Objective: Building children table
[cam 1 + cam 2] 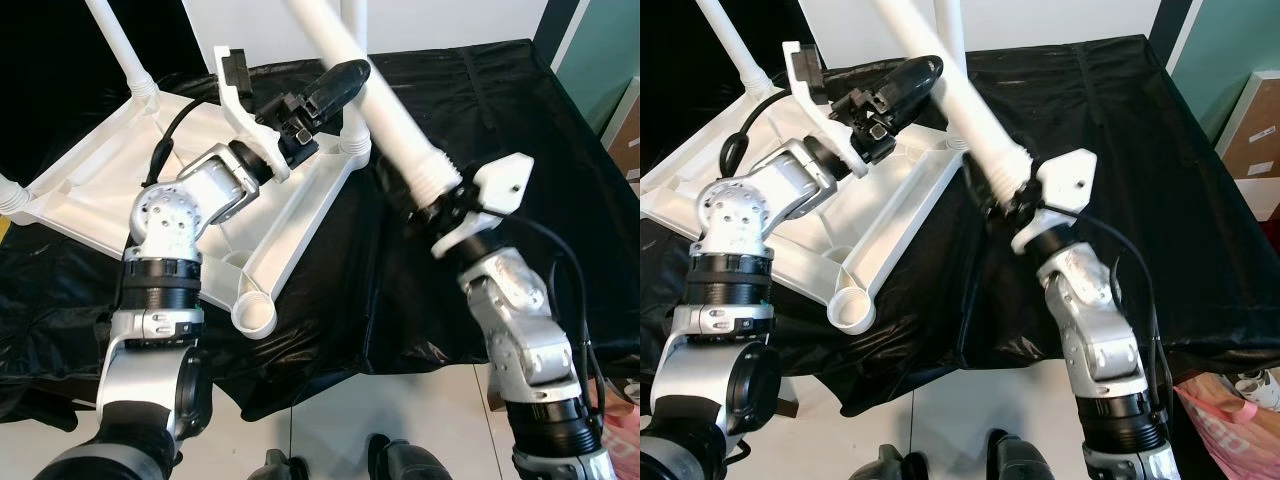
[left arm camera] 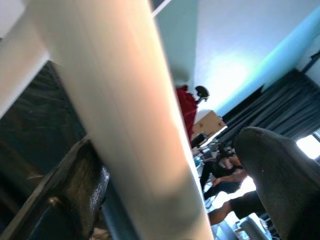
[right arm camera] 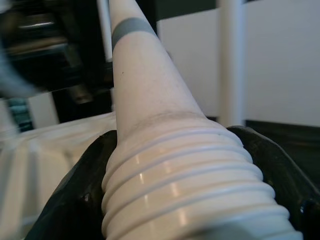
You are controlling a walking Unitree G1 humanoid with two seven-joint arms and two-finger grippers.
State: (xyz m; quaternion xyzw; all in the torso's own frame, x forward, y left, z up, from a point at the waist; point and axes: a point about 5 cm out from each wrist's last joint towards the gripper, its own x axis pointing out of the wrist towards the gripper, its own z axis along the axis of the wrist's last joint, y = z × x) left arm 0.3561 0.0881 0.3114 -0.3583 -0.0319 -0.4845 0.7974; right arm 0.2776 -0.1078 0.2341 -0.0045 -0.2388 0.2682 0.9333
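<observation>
1. While the white plastic tabletop lies upside down on the black plastic sheet, a long white plastic table leg is held slanted above it, its ribbed threaded end low.
2. The right gripper is clamped around that threaded end; the right wrist view shows both black fingers pressed against the ridges.
3. The left gripper reaches up beside the leg's shaft. The left wrist view shows a finger either side of the shaft, but I cannot tell whether they actually squeeze it.
4. The round empty corner socket sits near the robot, well apart from the threaded end.
5. Risks, as I judge them: gripping on the threads could let the leg slip or twist; entering a socket at a slant could cross-thread it; the swinging upper end could knock the upright legs already fitted.
</observation>
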